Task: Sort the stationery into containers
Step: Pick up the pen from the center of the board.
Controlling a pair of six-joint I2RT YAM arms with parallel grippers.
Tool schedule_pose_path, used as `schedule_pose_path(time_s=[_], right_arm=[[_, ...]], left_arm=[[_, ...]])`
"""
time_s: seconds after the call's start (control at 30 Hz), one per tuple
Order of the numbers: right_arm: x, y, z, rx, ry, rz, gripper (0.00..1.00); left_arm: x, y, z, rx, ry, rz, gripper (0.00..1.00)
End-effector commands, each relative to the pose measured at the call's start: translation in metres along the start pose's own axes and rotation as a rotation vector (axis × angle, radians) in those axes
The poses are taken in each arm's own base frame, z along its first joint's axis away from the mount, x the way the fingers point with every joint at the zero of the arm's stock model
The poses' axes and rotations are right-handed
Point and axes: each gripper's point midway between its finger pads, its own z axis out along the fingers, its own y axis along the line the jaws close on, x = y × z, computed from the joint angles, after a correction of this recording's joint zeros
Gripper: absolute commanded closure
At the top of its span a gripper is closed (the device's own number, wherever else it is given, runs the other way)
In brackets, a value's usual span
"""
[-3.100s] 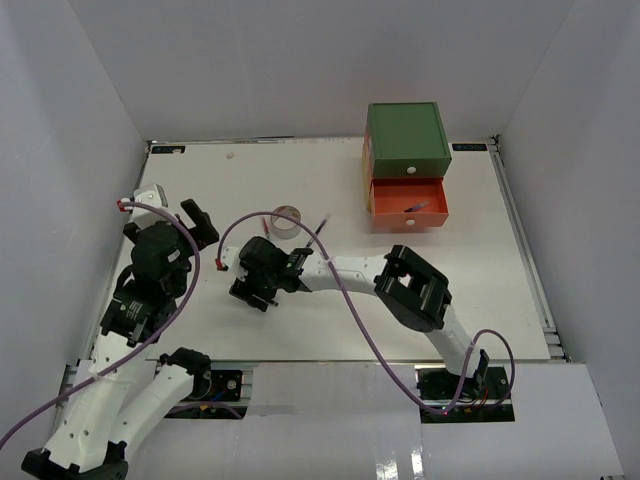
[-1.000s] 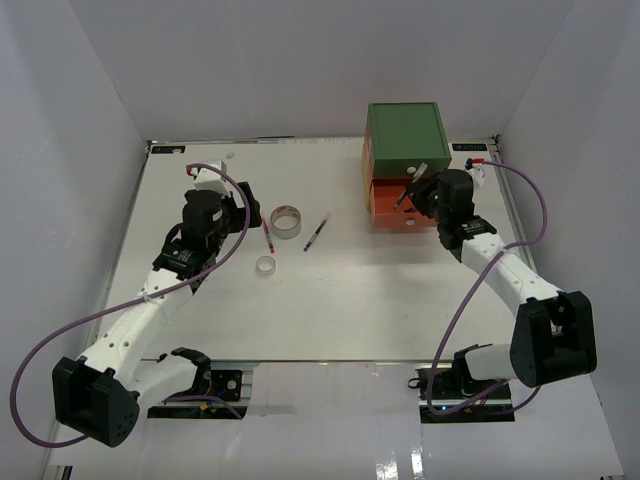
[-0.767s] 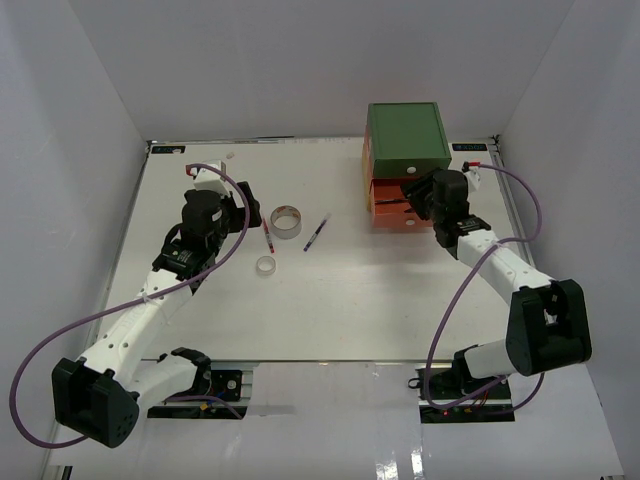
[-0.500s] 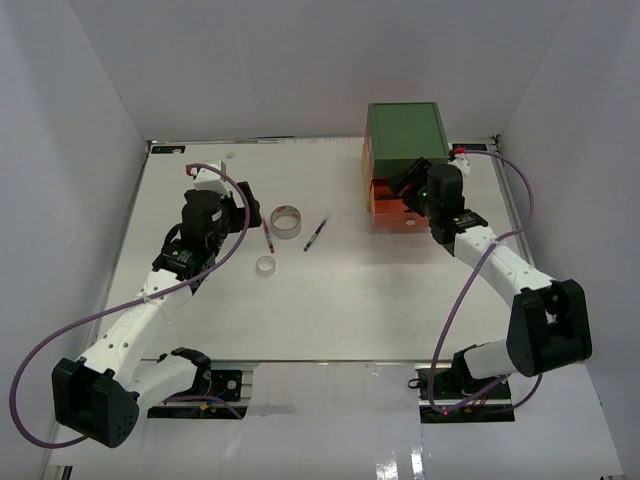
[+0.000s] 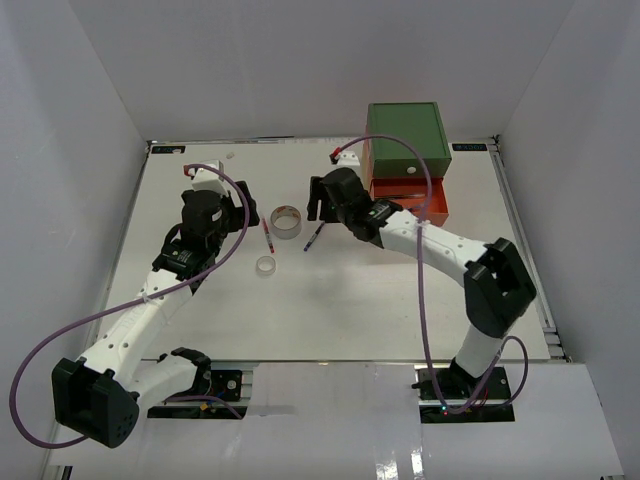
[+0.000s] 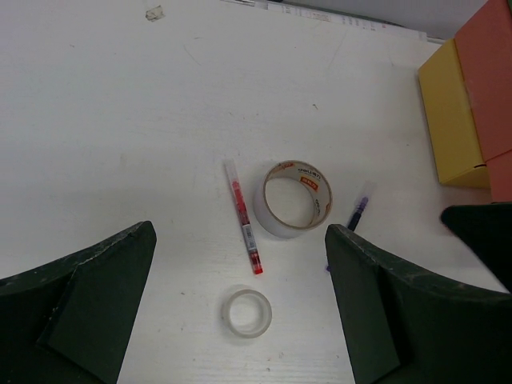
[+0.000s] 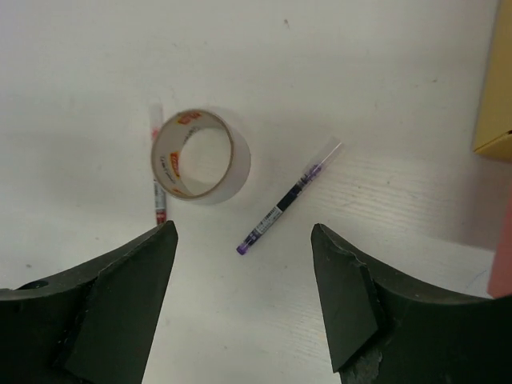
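Right end effector (image 5: pixel 322 203) hangs spread wide and empty over the purple pen (image 7: pixel 284 200), which lies on the desk (image 5: pixel 400 300) just beside the grey tape roll (image 7: pixel 240 172), slanting diagonally across the finger gap, so a wrist twist looks needed.

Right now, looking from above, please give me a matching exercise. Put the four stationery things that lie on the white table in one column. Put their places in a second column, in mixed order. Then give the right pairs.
Things:
1. large grey tape roll
2. small whitish tape ring
3. thin red pen
4. thin purple pen

Places, as seen in the top view:
A. between the big roll and the stacked drawer unit
B. between the two pens
C. lowest of the four in the picture
D. just left of the big roll

Pairs: 1-B; 2-C; 3-D; 4-A
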Motion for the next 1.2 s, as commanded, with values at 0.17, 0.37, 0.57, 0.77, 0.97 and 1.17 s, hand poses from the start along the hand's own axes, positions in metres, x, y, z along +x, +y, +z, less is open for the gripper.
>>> schedule_pose_path(time_s=[0.17,0.37,0.57,0.77,0.97,1.17], right_arm=[[0.044,-0.01,0.059,0.199,0.111,-0.062,0.28],[0.059,-0.021,0.091,0.289,0.118,-0.054,0.33],[0.078,-0.036,0.108,0.33,0.147,-0.018,0.4],[0.101,-0.046,0.117,0.355,0.19,-0.018,0.47],[0.119,-0.049,0.118,0.351,0.235,-0.016,0.54],[0.122,-0.063,0.101,0.377,0.246,-0.052,0.67]], left_arm=[[-0.009,0.008,-0.006,-0.03,-0.04,-0.003,0.02],[-0.01,0.009,-0.006,-0.03,-0.041,-0.002,0.02],[-0.008,0.008,-0.006,-0.025,-0.036,-0.002,0.02],[-0.008,0.007,-0.006,-0.021,-0.037,-0.003,0.02],[-0.006,0.007,-0.004,-0.023,-0.031,0.001,0.02],[-0.005,0.008,-0.004,-0.025,-0.029,0.002,0.02]])
